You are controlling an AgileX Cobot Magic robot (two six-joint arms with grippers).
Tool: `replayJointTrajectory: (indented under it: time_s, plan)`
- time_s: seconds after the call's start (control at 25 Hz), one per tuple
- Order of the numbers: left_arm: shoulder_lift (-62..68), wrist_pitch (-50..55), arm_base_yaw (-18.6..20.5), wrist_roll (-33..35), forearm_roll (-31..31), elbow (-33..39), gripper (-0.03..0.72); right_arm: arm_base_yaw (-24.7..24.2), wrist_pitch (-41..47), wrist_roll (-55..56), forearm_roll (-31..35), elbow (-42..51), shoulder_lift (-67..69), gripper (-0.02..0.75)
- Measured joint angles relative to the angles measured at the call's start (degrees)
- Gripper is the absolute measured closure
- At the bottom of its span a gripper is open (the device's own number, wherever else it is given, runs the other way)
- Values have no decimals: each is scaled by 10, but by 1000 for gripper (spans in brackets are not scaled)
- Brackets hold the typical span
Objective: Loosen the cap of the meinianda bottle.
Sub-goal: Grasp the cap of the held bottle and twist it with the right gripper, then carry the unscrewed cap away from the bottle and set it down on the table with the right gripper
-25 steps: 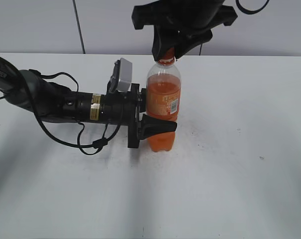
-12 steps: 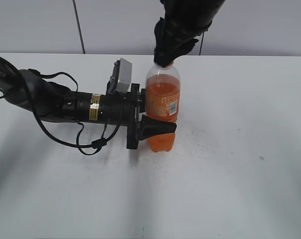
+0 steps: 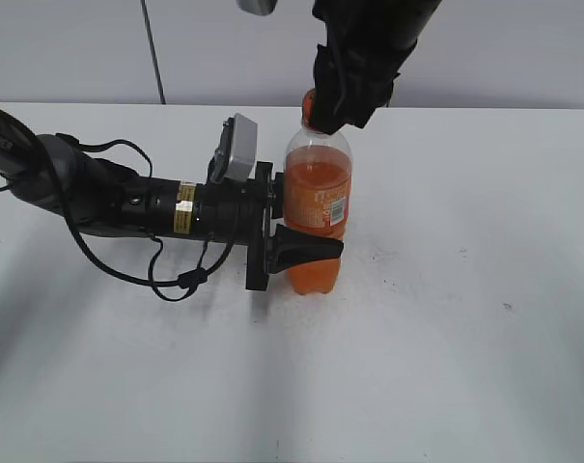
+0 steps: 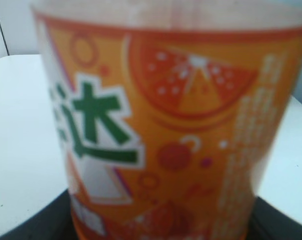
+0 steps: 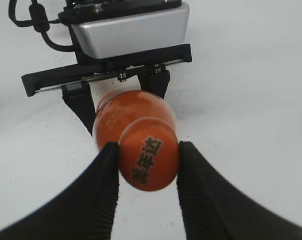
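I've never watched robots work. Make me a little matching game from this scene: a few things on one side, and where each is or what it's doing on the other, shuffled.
1. small orange ribbed cap
2. tall clear orange-drink bottle
3. left end effector
4. right end effector

A. clamps the bottle's body
B. stands upright on the white table
C. pinched between two black fingers
D. grips from above

Pairs: 1-C, 2-B, 3-A, 4-D

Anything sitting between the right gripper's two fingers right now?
Yes: the small round orange plastic cap, pinched between the right gripper fingers, per the right wrist view.
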Motion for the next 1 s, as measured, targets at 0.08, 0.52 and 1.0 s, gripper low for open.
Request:
replayJointTrajectory:
  time_s: [0.08,0.52,1.0]
  plan:
    - [0,0,0,1,0,0,281,0,0,-1,0,0,-2,466]
    - [0,-2,-1,-1,3,0,281,0,5,-1,6,3,-26,468]
    - [0,-2,-1,-2,2,0,281,-3,16,264,7,8,-48,468]
